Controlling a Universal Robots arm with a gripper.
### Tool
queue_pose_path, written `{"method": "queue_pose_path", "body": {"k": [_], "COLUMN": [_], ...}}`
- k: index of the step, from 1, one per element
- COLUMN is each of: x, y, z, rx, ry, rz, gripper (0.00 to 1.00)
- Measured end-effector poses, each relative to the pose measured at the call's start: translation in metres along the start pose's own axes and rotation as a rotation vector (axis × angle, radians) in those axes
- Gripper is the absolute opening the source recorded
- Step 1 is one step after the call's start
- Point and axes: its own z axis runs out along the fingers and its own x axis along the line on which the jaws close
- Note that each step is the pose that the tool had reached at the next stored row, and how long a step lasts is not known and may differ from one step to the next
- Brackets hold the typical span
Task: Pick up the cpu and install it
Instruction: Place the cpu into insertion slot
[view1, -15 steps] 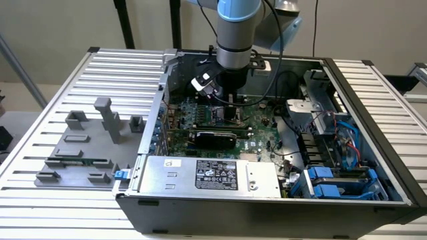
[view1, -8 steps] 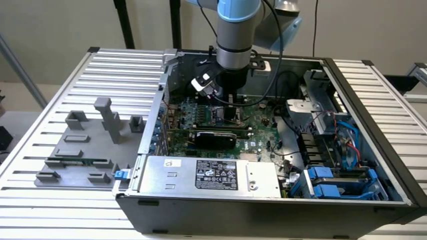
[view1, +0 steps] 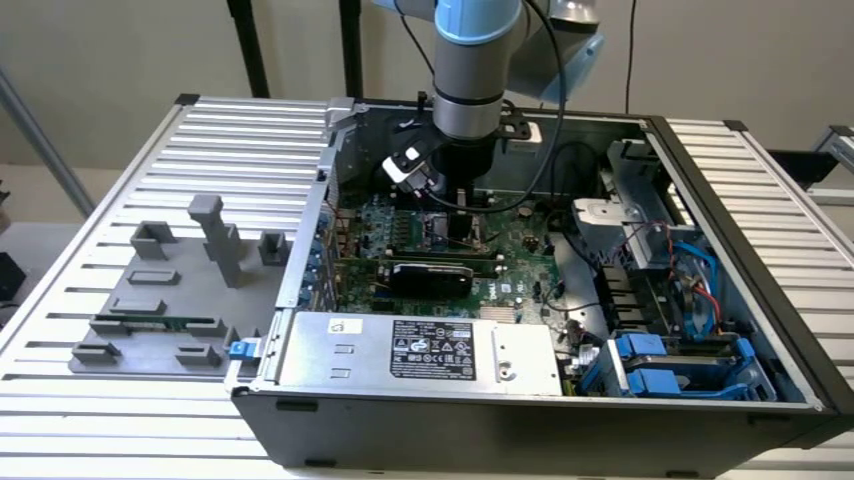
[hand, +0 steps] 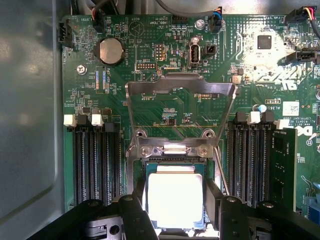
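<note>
The cpu (hand: 174, 200), a flat square chip with a bright silver top, sits between my gripper's (hand: 176, 212) two black fingers (hand: 134, 216), which press against its opposite edges. It is level over the socket (hand: 150, 172) on the green motherboard (hand: 165, 110), and I cannot tell whether it rests in it. The socket's metal load frame (hand: 180, 90) is swung open just beyond it. In the exterior view my gripper (view1: 458, 218) reaches straight down into the open computer case (view1: 534, 420), over the middle of the board.
Black memory slots (hand: 95, 160) flank the socket, with a memory stick (hand: 284, 165) seated on one side. A silver power-supply box (view1: 420, 348) fills the case's near edge; blue drive bays (view1: 681, 365) and cables lie at the exterior view's right. A grey fixture tray (view1: 167, 300) is outside the case.
</note>
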Motion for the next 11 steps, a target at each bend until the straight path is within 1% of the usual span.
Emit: {"method": "queue_pose_path", "body": {"k": [7, 10, 11], "x": [0.0005, 0.0008, 0.0007], "y": [0.0001, 0.0002, 0.0001], "z": [0.0004, 0.0008, 0.0007], "rx": [-0.0003, -0.0008, -0.0007], "ry": [-0.0034, -0.0040, -0.0047], "rz": [-0.002, -0.002, -0.002], "gripper": [0.55, 0.56, 0.62]}}
